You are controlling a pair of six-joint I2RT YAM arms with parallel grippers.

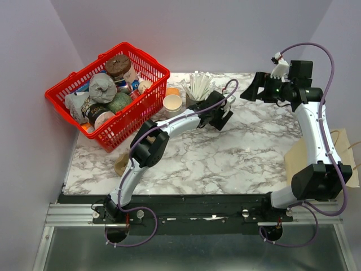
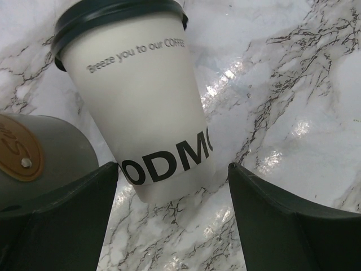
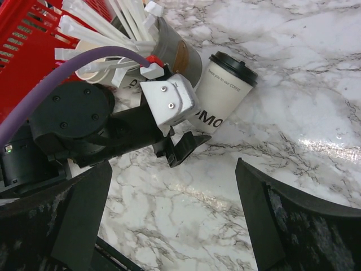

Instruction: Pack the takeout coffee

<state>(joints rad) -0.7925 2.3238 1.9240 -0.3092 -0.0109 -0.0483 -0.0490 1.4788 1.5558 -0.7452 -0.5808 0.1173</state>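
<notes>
The takeout coffee (image 3: 224, 93) is a cream-white paper cup with a black lid, lying on its side on the marble table beside the grey cup of white sticks (image 3: 169, 48). In the left wrist view the cup (image 2: 141, 96) fills the space just ahead of my left gripper (image 2: 174, 169), whose jaws are open with the cup's base at the level of the fingertips, not touching them. In the top view the left gripper (image 1: 221, 112) covers the cup. My right gripper (image 1: 252, 88) is open and empty, raised to the right of the cup and looking down at it.
A red basket (image 1: 148, 56) full of packaged goods stands at the back left. A stack of cream paper cups (image 1: 172, 105) stands beside it. The grey stick cup (image 1: 197, 87) is right next to the left gripper. A brown paper bag (image 1: 299, 158) lies at the table's right edge.
</notes>
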